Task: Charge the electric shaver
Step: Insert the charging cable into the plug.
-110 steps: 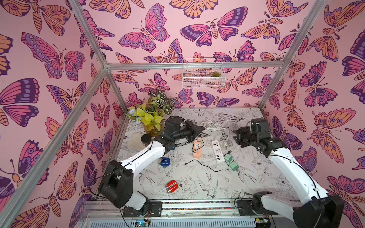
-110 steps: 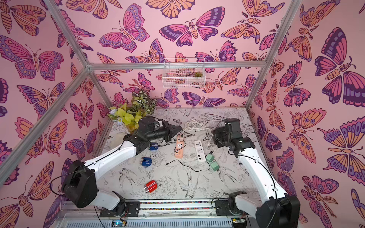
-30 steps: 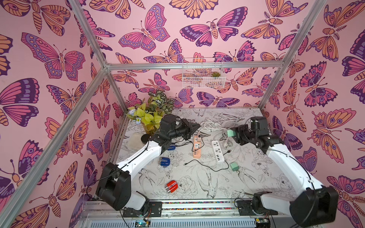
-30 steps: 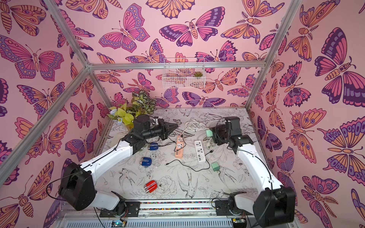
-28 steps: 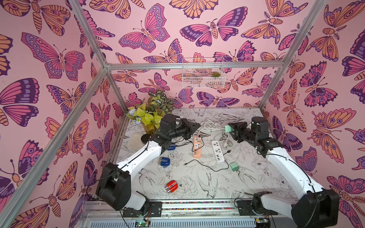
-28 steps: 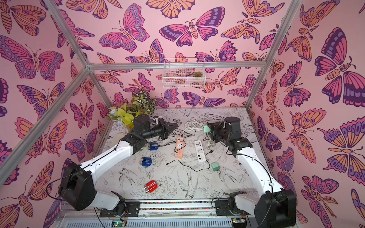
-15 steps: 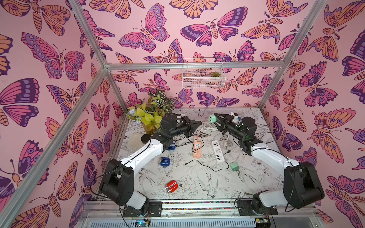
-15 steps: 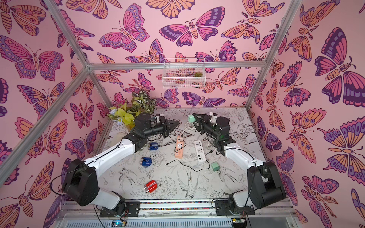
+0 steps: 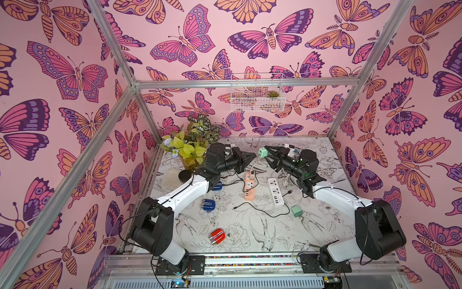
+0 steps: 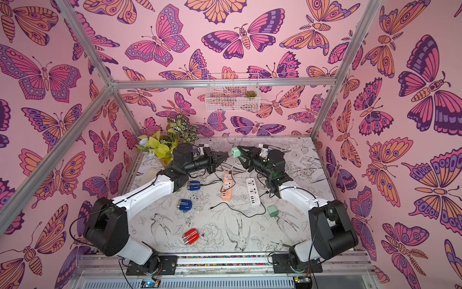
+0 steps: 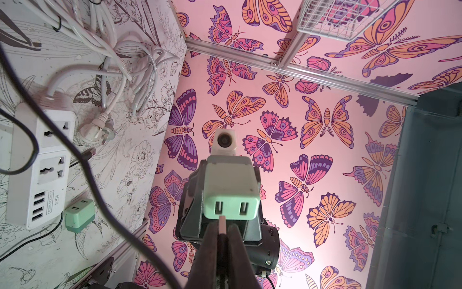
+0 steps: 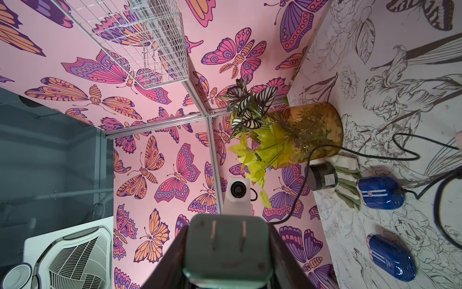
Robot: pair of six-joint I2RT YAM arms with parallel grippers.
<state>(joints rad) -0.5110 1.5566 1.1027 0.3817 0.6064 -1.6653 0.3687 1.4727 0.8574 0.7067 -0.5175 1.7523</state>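
My right gripper (image 9: 267,153) is shut on a mint-green USB charger block (image 9: 262,151), held in the air above the back of the table. The block's two USB ports (image 11: 231,209) face my left gripper (image 9: 253,156). That gripper is shut on the USB plug (image 11: 222,222) of a black cable, with the plug's tip just in front of the left port. The cable trails back to a blue electric shaver (image 10: 193,185) lying beside the left arm. The block's two prongs (image 12: 226,235) point towards the right wrist camera.
On the table lie a second blue shaver (image 9: 208,204), a red shaver (image 9: 217,235), an orange power strip (image 9: 250,186), a white power strip (image 9: 275,191), another green charger block (image 9: 296,211) and a loose black cable (image 9: 260,212). A potted plant (image 9: 190,150) stands at the back left.
My right arm has swung left and up with the green block, bringing it face to face with the left gripper. The left gripper has barely moved, still holding the plug.
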